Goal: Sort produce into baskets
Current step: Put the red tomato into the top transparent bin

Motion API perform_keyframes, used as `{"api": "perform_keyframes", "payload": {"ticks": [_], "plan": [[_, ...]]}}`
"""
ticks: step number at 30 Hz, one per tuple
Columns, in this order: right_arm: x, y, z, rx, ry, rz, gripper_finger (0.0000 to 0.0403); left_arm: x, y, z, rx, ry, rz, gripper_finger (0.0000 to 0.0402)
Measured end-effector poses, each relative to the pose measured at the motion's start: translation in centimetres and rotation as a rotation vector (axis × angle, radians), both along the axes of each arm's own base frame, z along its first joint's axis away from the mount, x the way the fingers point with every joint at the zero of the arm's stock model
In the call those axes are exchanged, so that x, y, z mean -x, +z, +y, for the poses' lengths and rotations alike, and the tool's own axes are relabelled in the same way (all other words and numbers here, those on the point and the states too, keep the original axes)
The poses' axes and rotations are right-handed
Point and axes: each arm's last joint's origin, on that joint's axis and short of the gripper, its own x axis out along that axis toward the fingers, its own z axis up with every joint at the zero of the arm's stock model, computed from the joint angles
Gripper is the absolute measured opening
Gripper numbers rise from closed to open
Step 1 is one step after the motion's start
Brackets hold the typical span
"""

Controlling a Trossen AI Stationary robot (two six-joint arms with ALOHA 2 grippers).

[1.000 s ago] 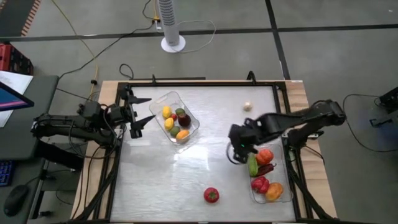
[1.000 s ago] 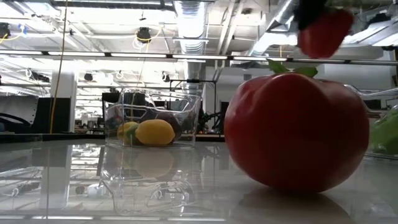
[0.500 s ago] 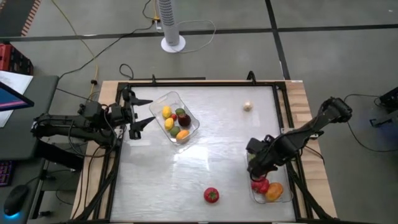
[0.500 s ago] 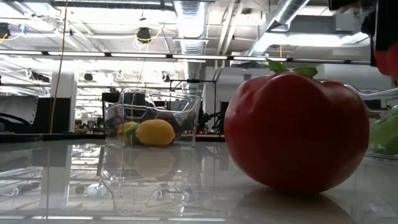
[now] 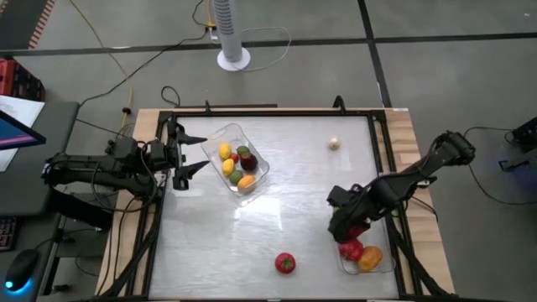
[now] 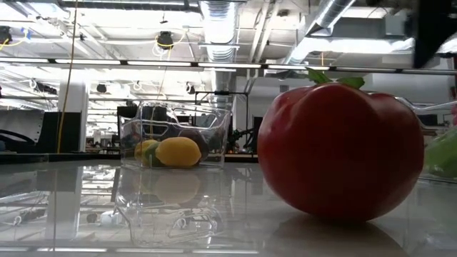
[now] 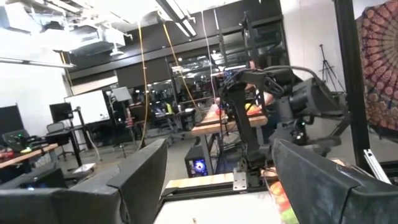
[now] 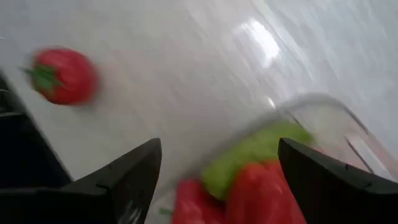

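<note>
Emptied now, right gripper [image 5: 340, 228] lifts from the right basket [image 5: 382, 267], fingers apart — loose tomato [image 5: 285, 263] next; left gripper [image 5: 191, 153] open, waiting.

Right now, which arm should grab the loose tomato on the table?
Probably right: the right gripper, open, hangs by the right basket, nearer the tomato than the left gripper, parked at the table's left edge.

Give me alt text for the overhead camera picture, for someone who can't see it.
Seen from above, the right gripper hangs open over the right basket of red, green and orange produce at the table's right edge. A red tomato and a small pale piece lie loose on the table. The left gripper waits open beside the left basket of yellow, green and dark pieces.
</note>
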Motion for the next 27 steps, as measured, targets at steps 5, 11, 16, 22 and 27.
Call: {"api": "perform_keyframes", "payload": {"ticks": [5, 11, 16, 22, 27], "plan": [[-2.8, 0.0, -0.1, 0.084, 0.096, -0.071, 0.0334, 0.0, 0.0, 0.0, 0.0, 0.001, 0.0, 0.0278], [-8.5, -2.2, 1.6, 0.12, 0.332, -0.112, 0.0327, 0.0, -0.1, 0.0, -0.001, 0.002, 0.006, 0.0278], [-12.5, -3.3, 3.9, 0.193, 0.527, -0.117, 0.0327, 0.0, -0.2, 0.0, -0.001, 0.002, 0.025, 0.0278], [-15.9, -3.2, 6.2, 0.205, 0.578, -0.163, 0.0327, -0.1, -0.3, 0.0, 0.012, -0.001, 0.03, 0.0278], [-17.3, -2.8, 8.3, 0.164, 0.604, -0.205, 0.0337, -0.1, -0.3, 0.0, 0.012, -0.001, 0.032, 0.0278]]}}
